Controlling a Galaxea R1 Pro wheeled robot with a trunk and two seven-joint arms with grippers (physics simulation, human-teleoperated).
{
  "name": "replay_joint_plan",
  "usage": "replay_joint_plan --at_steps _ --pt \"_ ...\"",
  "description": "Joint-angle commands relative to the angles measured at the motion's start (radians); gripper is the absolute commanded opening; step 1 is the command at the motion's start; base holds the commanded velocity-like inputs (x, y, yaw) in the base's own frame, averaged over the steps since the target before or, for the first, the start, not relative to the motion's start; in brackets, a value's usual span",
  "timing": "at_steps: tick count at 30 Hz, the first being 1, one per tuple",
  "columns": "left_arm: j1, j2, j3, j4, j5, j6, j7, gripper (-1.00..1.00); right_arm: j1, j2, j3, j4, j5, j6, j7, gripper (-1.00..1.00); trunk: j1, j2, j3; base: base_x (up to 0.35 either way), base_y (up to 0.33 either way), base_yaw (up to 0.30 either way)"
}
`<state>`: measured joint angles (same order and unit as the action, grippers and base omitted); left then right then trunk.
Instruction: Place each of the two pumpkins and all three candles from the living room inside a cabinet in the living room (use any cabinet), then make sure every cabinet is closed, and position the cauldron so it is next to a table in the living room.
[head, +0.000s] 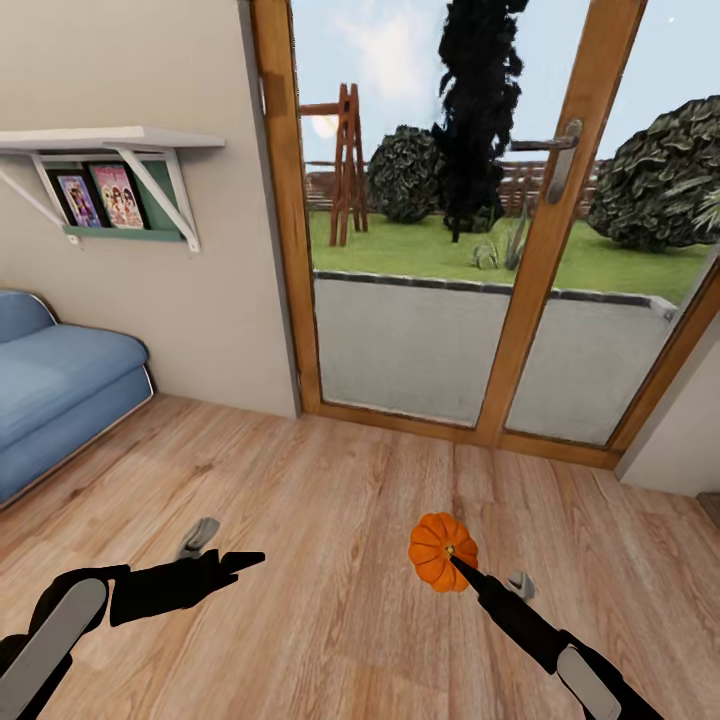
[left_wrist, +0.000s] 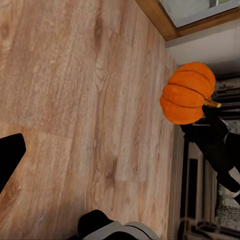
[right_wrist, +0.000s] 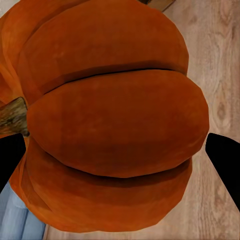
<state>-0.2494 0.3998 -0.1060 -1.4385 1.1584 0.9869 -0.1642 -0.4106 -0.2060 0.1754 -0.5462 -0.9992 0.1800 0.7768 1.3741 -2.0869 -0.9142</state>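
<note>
Pumpkin (head: 442, 551), bright orange, is held above the wooden floor (head: 330, 500), clamped between the right gripper (head: 462, 570) fingers, facing a glass door (head: 430, 220); left gripper (head: 245, 560) carries nothing, finger spacing unclear; storing it in a cabinet seems yet undone.

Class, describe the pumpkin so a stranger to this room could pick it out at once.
Start at the glass garden door and look down over the wooden floor. Above the boards, the right gripper holds the pumpkin. It is the one bright orange, ribbed, round thing there, with a short brown stem.
</note>
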Motion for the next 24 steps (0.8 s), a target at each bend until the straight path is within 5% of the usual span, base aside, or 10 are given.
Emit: replay_joint_plan --at_steps 1,24 --pt "-0.001 0.001 0.0 0.0 -0.009 0.001 -0.009 1.0 0.0 -0.001 0.004 0.0 -0.01 0.007 0.001 -1.0 -0.004 0.007 0.002 0.0 0.0 0.0" --pt "-0.001 0.001 0.003 0.0 -0.009 0.001 -0.009 1.0 0.0 0.003 0.004 0.0 -0.01 -0.002 -0.001 -1.0 -0.092 0.168 0.097 0.0 0.0 -0.128"
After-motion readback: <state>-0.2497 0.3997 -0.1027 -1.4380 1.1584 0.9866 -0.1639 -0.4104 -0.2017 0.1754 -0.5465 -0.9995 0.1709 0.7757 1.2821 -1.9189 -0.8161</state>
